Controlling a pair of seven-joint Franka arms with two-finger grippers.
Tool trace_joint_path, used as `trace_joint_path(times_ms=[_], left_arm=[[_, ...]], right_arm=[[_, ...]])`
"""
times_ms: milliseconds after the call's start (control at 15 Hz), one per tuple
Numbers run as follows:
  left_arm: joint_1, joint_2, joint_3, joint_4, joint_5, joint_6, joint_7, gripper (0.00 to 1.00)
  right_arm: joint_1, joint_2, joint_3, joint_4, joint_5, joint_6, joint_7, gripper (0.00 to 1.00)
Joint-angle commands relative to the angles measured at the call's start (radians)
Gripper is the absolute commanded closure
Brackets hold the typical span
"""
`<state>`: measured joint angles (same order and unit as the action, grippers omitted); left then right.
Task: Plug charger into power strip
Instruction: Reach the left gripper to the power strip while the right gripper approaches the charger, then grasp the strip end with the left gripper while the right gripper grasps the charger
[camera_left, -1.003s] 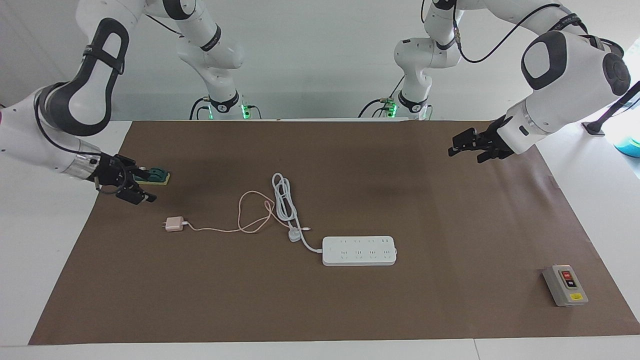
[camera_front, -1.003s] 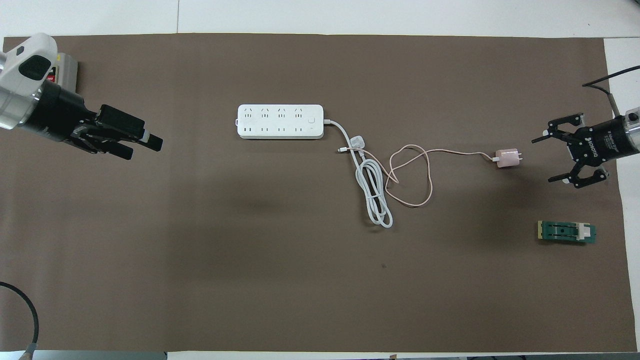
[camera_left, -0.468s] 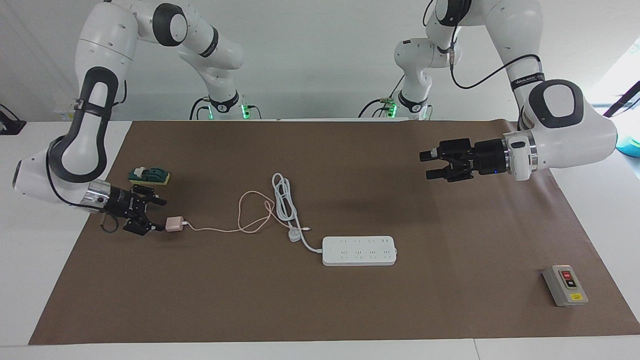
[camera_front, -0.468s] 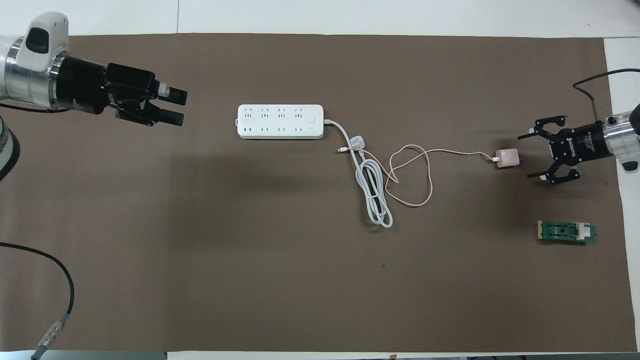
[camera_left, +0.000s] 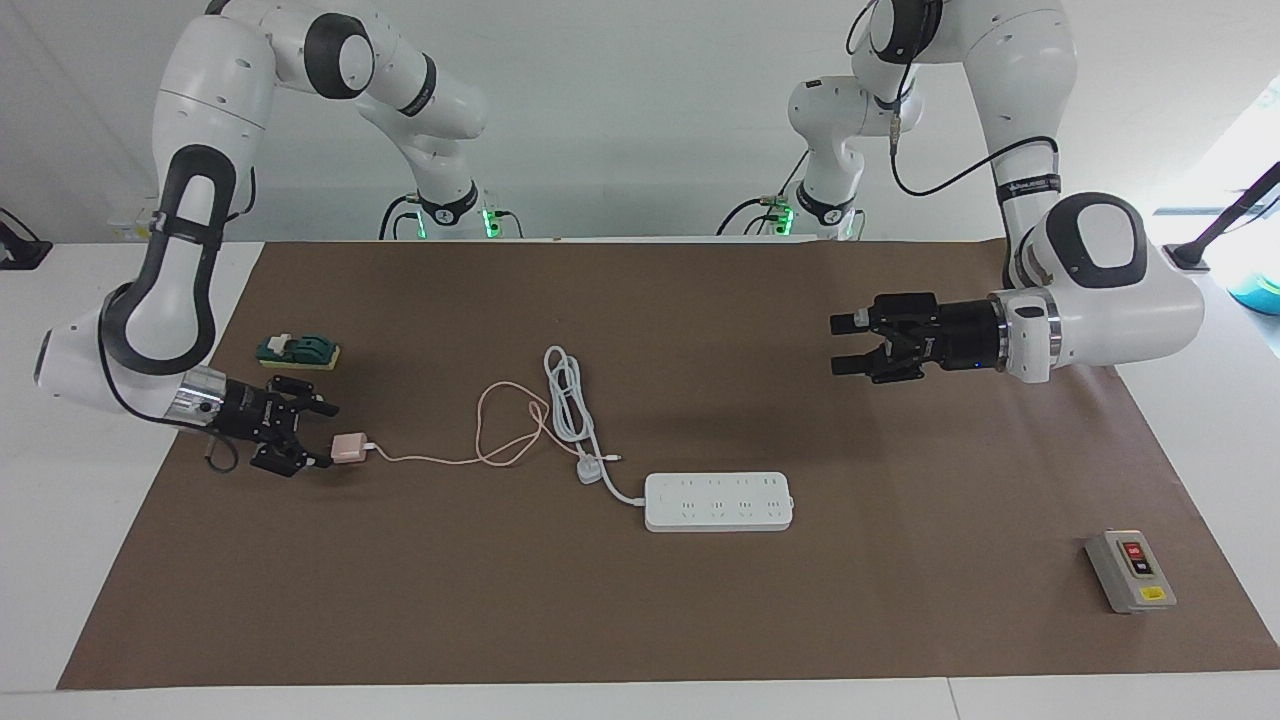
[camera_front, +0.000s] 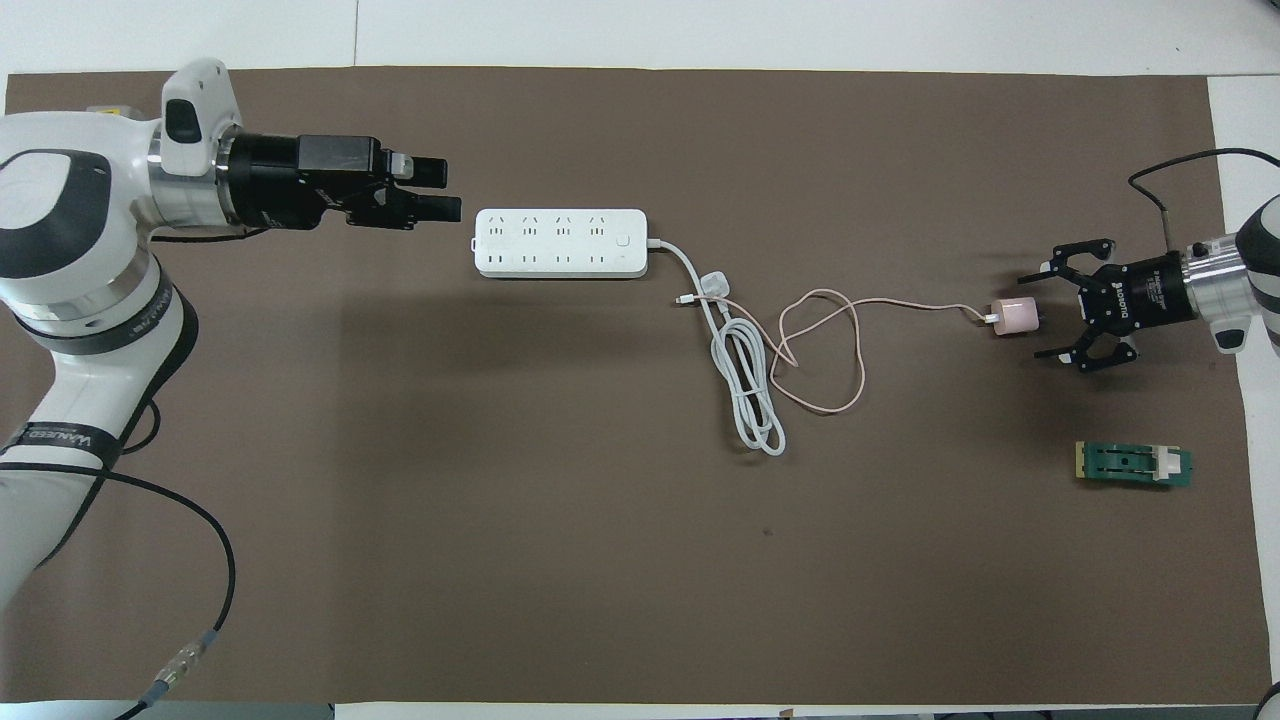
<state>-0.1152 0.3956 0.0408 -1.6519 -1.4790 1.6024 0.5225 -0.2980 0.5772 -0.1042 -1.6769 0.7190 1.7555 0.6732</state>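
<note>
Where looped, cord (camera_left: 570, 400) between charger (camera_left: 349, 448), strip (camera_left: 718, 501)

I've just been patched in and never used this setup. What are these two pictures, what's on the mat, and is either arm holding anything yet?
You are looking at two white robot arms at a table covered by a brown mat. One picture faces the robots from across the table; the other looks down from above their own end, so the sides are swapped between them.

On the mat lie the white power strip with its coiled white cord, the pink charger with its thin pink cable, a small green part nearer the robots than the charger, and a grey button box at the left arm's end.

Nothing is held. The right gripper is open and low, its fingers either side of the charger. The left gripper is open and hangs in the air above the mat.
</note>
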Motion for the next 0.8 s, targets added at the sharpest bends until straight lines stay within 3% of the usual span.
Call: trace_joint_path(times_ms=[0, 134, 468, 535, 602, 735], left_arm=[[-0.023, -0.081, 0.01, -0.178, -0.092, 0.043, 0.146, 0.0], [-0.037, -0.136, 0.011, -0.302, -0.151, 0.045, 0.265, 0.0], [-0.061, -0.231, 0.01, -0.492, -0.181, 0.111, 0.267, 0.0], [-0.07, -0.227, 0.01, -0.505, -0.199, 0.111, 0.269, 0.0], [-0.081, -0.222, 0.01, -0.512, -0.201, 0.116, 0.269, 0.0], [-0.093, -0.213, 0.01, -0.516, -0.204, 0.151, 0.245, 0.0]], right_arm=[[-0.001, 0.015, 0.006, 0.003, 0.037, 0.018, -0.027, 0.0], [-0.004, 0.021, 0.006, 0.003, 0.037, 0.024, -0.04, 0.0], [-0.017, 0.053, 0.005, 0.006, 0.072, 0.022, -0.106, 0.0], [-0.015, 0.055, 0.005, 0.006, 0.072, 0.024, -0.106, 0.07], [-0.015, 0.055, 0.005, 0.006, 0.072, 0.022, -0.104, 0.26], [-0.012, 0.055, 0.005, 0.005, 0.072, 0.025, -0.103, 0.86]])
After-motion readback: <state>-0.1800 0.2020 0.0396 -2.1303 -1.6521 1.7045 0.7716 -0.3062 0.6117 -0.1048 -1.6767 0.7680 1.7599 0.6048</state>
